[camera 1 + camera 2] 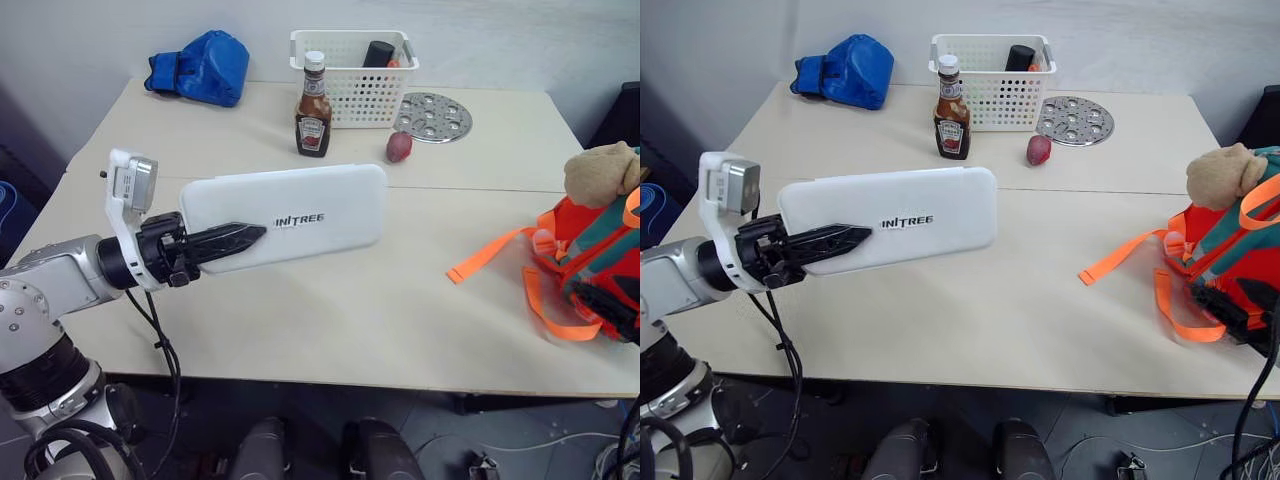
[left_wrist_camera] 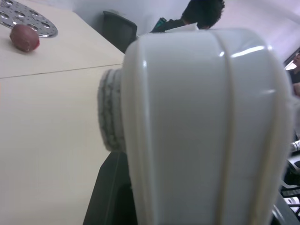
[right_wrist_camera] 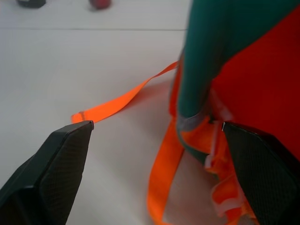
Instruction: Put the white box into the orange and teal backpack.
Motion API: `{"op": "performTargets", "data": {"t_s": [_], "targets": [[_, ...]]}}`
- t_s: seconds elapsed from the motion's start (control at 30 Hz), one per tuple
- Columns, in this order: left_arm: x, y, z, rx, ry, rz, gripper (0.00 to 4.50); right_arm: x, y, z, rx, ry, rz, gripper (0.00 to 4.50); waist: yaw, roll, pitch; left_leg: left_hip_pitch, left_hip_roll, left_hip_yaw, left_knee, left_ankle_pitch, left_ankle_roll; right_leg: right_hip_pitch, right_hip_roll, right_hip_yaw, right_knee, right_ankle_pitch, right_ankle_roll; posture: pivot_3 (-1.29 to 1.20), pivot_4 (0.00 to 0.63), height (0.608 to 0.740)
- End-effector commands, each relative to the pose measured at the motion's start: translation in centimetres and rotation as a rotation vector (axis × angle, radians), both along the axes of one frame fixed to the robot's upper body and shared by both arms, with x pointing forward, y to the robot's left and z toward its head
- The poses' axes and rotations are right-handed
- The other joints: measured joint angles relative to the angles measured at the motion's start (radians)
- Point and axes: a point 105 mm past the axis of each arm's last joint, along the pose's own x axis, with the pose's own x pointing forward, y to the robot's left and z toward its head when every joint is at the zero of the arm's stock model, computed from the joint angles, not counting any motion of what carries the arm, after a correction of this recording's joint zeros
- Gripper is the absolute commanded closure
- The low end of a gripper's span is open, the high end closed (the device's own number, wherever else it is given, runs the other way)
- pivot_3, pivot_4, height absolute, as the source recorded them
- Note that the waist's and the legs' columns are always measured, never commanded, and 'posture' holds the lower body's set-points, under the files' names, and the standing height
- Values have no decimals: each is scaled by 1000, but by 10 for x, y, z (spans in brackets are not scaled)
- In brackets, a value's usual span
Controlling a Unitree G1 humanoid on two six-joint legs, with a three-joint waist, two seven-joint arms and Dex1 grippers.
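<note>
Well to the left of the backpack (image 1: 590,265), the left gripper (image 1: 225,243) grasps the white box (image 1: 290,215) above the table (image 1: 330,320), its long axis pointing toward the bag. Beside the backpack, the right gripper (image 3: 157,136) is spread, grasping nothing.

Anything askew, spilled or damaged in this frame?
Nothing spilled or damaged. The orange and teal backpack sits at the table's right edge, one strap trailing loose across the top. The white box is held aloft.

The left arm reaches level across the front, its left gripper (image 1: 240,240) clamped; the right gripper (image 3: 157,126) gapes wide.
</note>
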Motion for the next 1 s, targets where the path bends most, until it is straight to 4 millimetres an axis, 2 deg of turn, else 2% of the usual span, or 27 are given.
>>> {"op": "performTargets", "data": {"t_s": [0.03,0.2,0.37,0.47,0.73,0.83,0.9,1.0], "targets": [[-7,-4,13,-24,-86,-19,3184,18,-10,15,-9,-73,-68,19,0,0,0,0,0,0,0,0,0,0,0,0,0,0,0,0,150,740],[-5,-10,14,-33,-93,-32,3184,56,3,8,53,-118,-67,19,1,0,0,1,0,0,0,1,-2,0,1,1,2,0,0,0,150,740],[-5,-14,16,-25,-99,-45,3184,87,-3,10,67,-193,-167,19,1,0,0,1,0,0,-1,1,-2,-1,1,1,2,0,0,0,150,740],[-6,-15,18,-14,-110,-52,3184,98,-7,13,114,-244,-212,611,1,0,0,1,0,0,0,1,-2,-1,1,1,2,0,0,0,150,740],[-4,-9,12,33,-100,-21,3184,99,25,15,85,-276,-6,3411,-2,0,0,1,1,0,-1,2,-3,-1,2,1,2,0,0,0,150,740],[0,-5,10,44,-99,8,3184,97,47,21,67,-291,138,4429,-8,0,0,1,2,1,-1,2,-3,-1,3,1,2,0,0,0,150,740],[1,-2,9,56,-99,17,3184,94,65,25,67,-294,259,4496,-12,0,0,1,2,1,-1,2,-3,-1,3,2,2,0,0,0,150,740],[5,6,9,87,-110,45,3184,82,109,34,85,-281,552,4496,-23,1,0,1,2,0,-2,2,-3,-1,3,1,2,0,0,0,150,740]]}}
